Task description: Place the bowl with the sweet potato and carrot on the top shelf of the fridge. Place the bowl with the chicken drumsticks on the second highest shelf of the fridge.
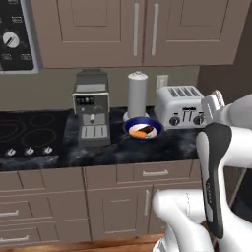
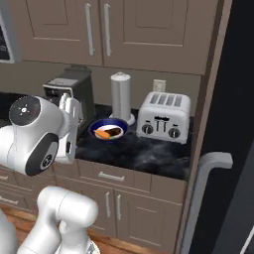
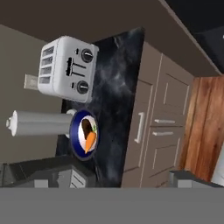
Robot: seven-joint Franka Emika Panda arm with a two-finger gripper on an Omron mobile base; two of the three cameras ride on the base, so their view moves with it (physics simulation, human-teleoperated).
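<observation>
The blue bowl (image 1: 143, 128) with the carrot (image 3: 90, 141) and sweet potato (image 2: 114, 131) sat on the dark counter (image 1: 147, 147), just in front of the paper towel roll (image 1: 137, 93), between the coffee machine (image 1: 91, 107) and the toaster (image 1: 180, 107). The gripper (image 1: 214, 104) was held up in the air, well apart from the bowl and holding nothing; whether its fingers were spread or closed could not be told. The fridge handle (image 2: 201, 193) showed at right in the right base view.

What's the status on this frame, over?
Gripper raised off the counter, holding nothing. Bowl on counter between coffee machine and toaster. Paper towel roll just behind it.
</observation>
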